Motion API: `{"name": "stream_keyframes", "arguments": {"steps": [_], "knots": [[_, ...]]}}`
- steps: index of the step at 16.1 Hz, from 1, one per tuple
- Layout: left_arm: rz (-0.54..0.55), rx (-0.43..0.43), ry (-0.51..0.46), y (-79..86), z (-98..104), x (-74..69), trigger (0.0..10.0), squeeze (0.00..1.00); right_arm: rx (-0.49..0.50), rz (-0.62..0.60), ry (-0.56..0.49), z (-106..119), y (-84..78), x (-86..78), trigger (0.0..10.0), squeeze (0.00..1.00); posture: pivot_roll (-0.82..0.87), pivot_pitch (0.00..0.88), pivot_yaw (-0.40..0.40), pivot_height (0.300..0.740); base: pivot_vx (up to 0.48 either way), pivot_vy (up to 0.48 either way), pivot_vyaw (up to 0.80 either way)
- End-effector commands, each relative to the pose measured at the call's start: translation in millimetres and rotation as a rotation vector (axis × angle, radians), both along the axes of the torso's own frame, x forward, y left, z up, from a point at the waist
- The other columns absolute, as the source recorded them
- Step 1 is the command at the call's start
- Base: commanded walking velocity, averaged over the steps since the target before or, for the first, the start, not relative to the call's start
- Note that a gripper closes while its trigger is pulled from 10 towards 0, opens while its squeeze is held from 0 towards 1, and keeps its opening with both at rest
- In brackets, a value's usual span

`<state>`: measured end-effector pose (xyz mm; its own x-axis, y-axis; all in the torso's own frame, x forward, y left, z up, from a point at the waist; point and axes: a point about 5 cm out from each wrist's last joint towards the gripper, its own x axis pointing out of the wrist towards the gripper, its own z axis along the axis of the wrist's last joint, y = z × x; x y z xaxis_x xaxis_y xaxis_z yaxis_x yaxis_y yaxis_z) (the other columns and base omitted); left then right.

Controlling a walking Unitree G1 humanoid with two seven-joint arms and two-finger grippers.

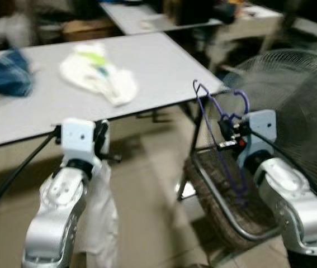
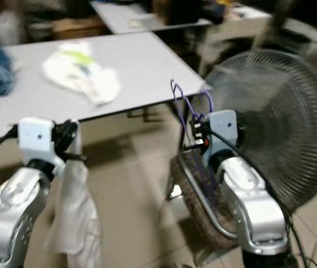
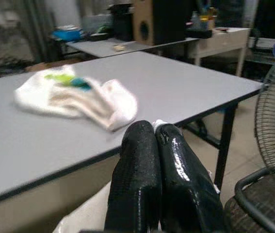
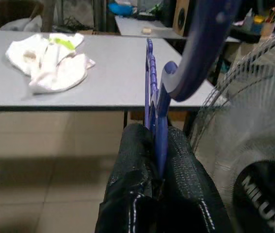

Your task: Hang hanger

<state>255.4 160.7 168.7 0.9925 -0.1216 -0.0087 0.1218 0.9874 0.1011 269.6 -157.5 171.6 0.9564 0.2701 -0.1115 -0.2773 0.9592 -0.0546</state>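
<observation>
My right gripper [image 1: 223, 124] is shut on a purple plastic hanger [image 1: 221, 120], held upright beside the table's near right corner and in front of a floor fan. In the right wrist view the hanger [image 4: 155, 92] stands pinched between the two black fingers [image 4: 132, 160], its hook curving overhead. My left gripper [image 1: 103, 135] is shut on a white cloth [image 1: 101, 215] that hangs down below it toward the floor. The left wrist view shows the left fingers [image 3: 137, 170] pressed together with a bit of white cloth [image 3: 158, 124] at their tips.
A grey table [image 1: 158, 72] stands ahead with a crumpled white garment [image 1: 98, 72] and a blue garment [image 1: 4, 75] on it. A large black floor fan [image 1: 292, 123] is at the right, close behind the hanger. More tables and clutter lie beyond.
</observation>
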Motion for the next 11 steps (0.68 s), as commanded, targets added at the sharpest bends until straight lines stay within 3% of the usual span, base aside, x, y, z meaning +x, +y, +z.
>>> {"name": "stream_keyframes", "arguments": {"steps": [1,6,11], "knots": [[-0.003,0.019,-0.039,0.6,8,2.5,10.0,0.0,-0.005,0.037,-0.022,4,6.0,2.7,10.0,0.0,-0.07,0.0,0.006,0.74,0.356,0.0,0.0],[-0.004,-0.011,-0.067,1.9,17,12.6,10.0,0.0,-0.043,0.107,-0.05,7,8.1,7.3,10.0,0.0,-0.07,0.0,0.021,0.74,0.389,0.0,0.0],[0.01,-0.05,-0.06,4.5,16,12.8,10.0,0.0,-0.059,0.145,-0.062,8,11.1,6.0,10.0,0.0,-0.07,0.0,0.019,0.74,0.412,0.0,0.0]]}}
